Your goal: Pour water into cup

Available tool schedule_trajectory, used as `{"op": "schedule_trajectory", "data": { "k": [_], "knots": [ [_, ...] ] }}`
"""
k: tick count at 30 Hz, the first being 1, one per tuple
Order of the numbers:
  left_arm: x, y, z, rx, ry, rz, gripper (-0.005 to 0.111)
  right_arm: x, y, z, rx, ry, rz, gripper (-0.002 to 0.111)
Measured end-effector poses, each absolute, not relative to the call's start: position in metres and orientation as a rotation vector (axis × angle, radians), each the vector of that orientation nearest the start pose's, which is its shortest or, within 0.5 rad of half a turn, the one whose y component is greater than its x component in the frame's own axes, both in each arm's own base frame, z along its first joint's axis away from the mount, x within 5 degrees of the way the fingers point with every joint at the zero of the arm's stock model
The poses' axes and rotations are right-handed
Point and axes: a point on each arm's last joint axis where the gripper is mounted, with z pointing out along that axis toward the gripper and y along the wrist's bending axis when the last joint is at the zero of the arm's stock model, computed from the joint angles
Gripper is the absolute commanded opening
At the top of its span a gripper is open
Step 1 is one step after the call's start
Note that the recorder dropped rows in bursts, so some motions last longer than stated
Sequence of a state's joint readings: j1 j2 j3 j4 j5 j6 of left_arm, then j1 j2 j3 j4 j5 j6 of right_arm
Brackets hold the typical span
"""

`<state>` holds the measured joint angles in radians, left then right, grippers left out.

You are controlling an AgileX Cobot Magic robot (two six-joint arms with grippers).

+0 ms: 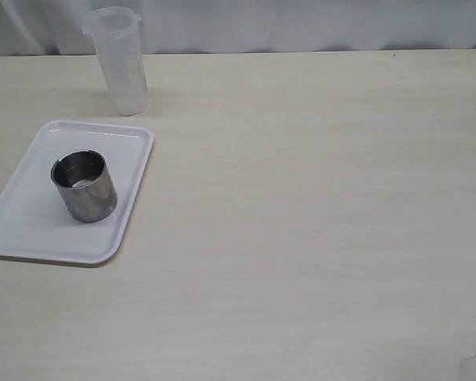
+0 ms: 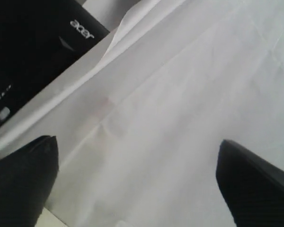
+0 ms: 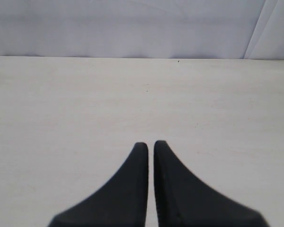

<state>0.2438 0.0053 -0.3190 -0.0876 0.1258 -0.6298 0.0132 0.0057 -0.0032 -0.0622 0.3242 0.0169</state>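
Note:
The steel cup (image 1: 84, 186) stands upright on a white tray (image 1: 32, 226) at the left of the table. The tall translucent beaker (image 1: 121, 62) stands behind the tray near the back edge; a little clear water (image 1: 131, 101) sits in its bottom. Neither gripper shows in the exterior view. My left gripper (image 2: 137, 184) is open and empty, its black fingers wide apart over white cloth; no task object is in its view. My right gripper (image 3: 150, 145) is shut and empty, well above bare tabletop.
The pale wooden table (image 1: 317, 206) spreads to the right of the tray. A white cloth backdrop (image 1: 301, 24) runs along its far edge. A black Acer monitor (image 2: 33, 52) stands beside the white cloth in the left wrist view.

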Motion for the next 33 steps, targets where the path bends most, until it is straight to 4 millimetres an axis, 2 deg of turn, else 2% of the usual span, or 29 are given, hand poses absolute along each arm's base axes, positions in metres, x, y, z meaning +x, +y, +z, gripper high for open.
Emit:
{"op": "schedule_trajectory", "data": {
  "k": [9,16,20,28,33],
  "knots": [
    [0.045,0.011,0.261,-0.410,1.210,-0.152,0.084,0.054,-0.001,0.185,-0.036,1.810,-0.038,0.004],
    [0.053,0.011,0.226,-0.353,1.314,-0.069,0.084,0.054,-0.001,0.185,-0.036,1.810,-0.038,0.004],
    [0.054,0.009,0.225,-0.297,1.337,-0.052,0.084,0.054,-0.001,0.185,-0.036,1.810,-0.038,0.004],
    [0.056,-0.001,0.220,-0.006,1.417,-0.014,0.084,0.054,-0.001,0.185,-0.036,1.810,-0.038,0.004],
    [0.056,0.000,0.213,0.011,1.502,0.010,0.084,0.054,-0.001,0.185,-0.036,1.810,-0.038,0.004]
  ]
}}
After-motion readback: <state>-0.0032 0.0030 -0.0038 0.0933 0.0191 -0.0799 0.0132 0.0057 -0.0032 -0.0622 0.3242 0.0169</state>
